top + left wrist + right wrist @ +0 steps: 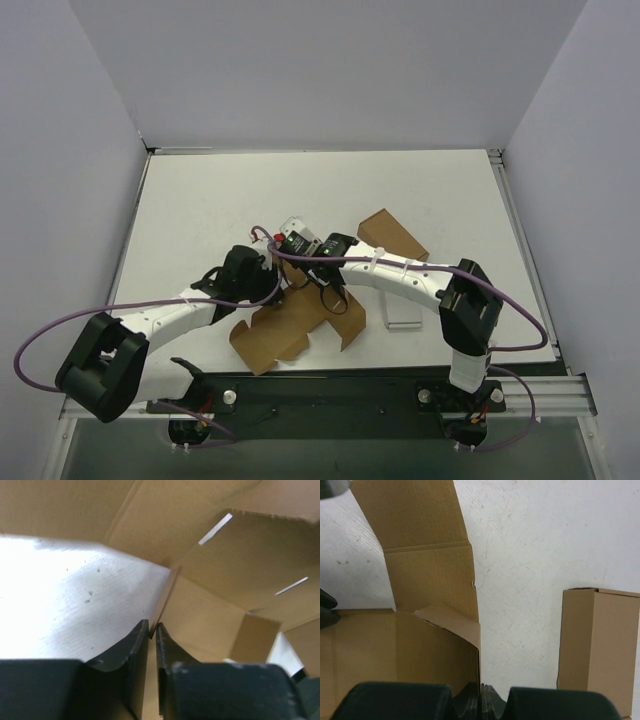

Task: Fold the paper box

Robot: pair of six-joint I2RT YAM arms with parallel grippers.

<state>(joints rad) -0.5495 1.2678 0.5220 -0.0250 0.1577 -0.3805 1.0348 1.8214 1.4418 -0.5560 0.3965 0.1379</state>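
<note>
- Thin brown kraft-cardboard paper box [287, 340] lies mostly unfolded on our white table [200, 200].
- Our left claw [152, 628] and right claw [481, 692] each pinch a panel edge; we judge most of the folding is not yet done.

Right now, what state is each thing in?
paper box: unfolded sheet, some flaps lifted.
left fingers: shut on a flap edge of the paper box.
right fingers: shut on a panel edge of the paper box.
oblong carton: assembled, closed.
</note>
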